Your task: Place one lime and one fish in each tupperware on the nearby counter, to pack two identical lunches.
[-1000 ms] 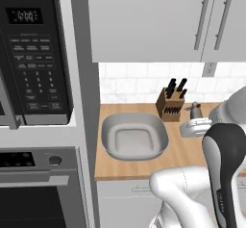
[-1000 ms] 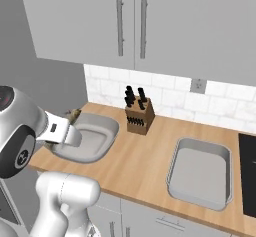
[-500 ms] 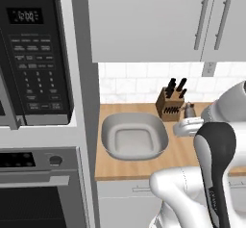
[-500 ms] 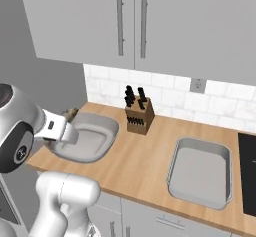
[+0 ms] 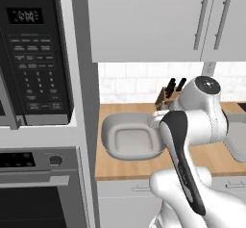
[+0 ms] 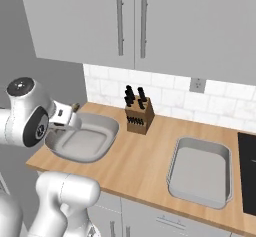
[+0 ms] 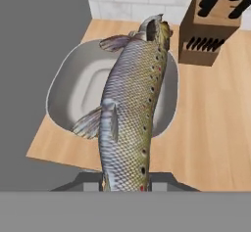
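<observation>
Hand view is showing the fish (image 7: 130, 113) running up the centre of the frame from the gripper (image 7: 125, 179), whose fingers are clamping its lower end. It is hanging over the tupperware (image 7: 66, 86) at left centre; releasing here, the far end is likely catching the rim and tipping onto the counter (image 7: 211, 128).
</observation>
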Motion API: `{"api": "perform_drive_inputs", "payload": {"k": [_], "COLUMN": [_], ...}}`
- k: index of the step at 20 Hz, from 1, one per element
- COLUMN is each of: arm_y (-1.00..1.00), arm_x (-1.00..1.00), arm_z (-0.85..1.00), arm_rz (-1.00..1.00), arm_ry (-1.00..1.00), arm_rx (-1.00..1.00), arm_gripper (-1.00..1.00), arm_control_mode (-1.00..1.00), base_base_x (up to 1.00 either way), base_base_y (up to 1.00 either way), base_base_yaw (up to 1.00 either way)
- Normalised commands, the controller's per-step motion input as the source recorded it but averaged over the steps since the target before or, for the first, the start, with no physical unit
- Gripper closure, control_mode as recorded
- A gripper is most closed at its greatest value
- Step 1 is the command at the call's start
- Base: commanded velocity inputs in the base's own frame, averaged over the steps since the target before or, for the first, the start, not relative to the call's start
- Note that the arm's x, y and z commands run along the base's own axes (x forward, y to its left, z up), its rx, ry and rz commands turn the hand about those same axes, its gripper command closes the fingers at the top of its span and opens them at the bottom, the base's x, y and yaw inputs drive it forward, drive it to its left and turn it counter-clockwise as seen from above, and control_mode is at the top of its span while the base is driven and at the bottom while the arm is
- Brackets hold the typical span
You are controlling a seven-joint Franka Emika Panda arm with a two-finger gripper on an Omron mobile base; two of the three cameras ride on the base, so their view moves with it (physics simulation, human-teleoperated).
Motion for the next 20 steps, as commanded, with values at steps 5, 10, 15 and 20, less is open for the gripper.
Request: {"api": "perform_drive_inputs", "payload": {"k": [5,10,15,20], "arm_y": [0.26,0.15,0.35,0.31], "arm_x": [0.88,1.0,1.0,0.44], "arm_z": [-0.69,-0.76,-0.5,-0.41], "arm_rz": [0.02,0.01,0.01,0.0], "arm_ry": [0.05,0.1,0.04,0.03], "arm_rx": [0.0,0.0,0.0,0.0], "arm_gripper": [1.0,1.0,1.0,1.0], "arm_control_mode": [-1.0,-1.0,-1.0,-1.0], "base_base_x": [0.0,0.0,0.0,0.0], "base_base_y": [0.0,0.0,0.0,0.0], "base_base_yaw": [0.0,0.0,0.0,0.0]}}
